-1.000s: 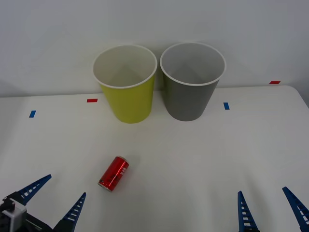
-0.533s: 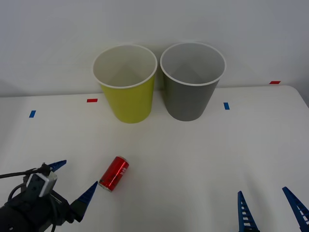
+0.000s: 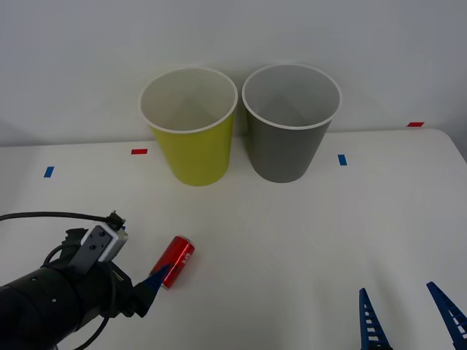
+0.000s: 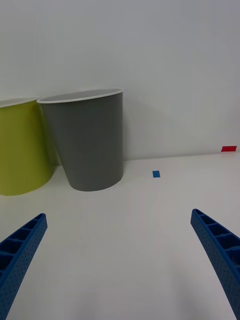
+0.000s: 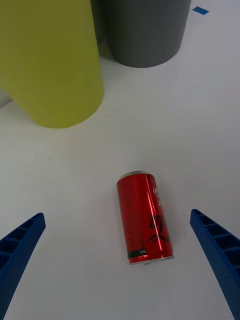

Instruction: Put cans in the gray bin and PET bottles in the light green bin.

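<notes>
A small red can (image 3: 174,261) (image 5: 145,217) lies on its side on the white table (image 3: 292,233), left of centre. My left gripper (image 3: 146,257) (image 5: 116,215) is open, still well above the can and short of it; its fingers stand wide without touching it. One blue fingertip (image 3: 157,278) overlaps the can in the front view. The light green bin (image 3: 193,149) (image 5: 50,65) (image 4: 20,150) and the gray bin (image 3: 286,146) (image 5: 145,30) (image 4: 90,145) stand side by side at the back. My right gripper (image 3: 396,289) (image 4: 118,214) hangs open at the front right. PET bottles are out of view.
Small tape marks lie on the table: red tape (image 3: 139,152) and blue tape (image 3: 49,172) at the left, blue tape (image 3: 341,159) and red tape (image 3: 414,124) at the right. A white wall rises right behind the bins.
My left arm has moved forward and right from the table's front-left corner toward the can, staying open. The can, the bins and my right gripper have not moved.
</notes>
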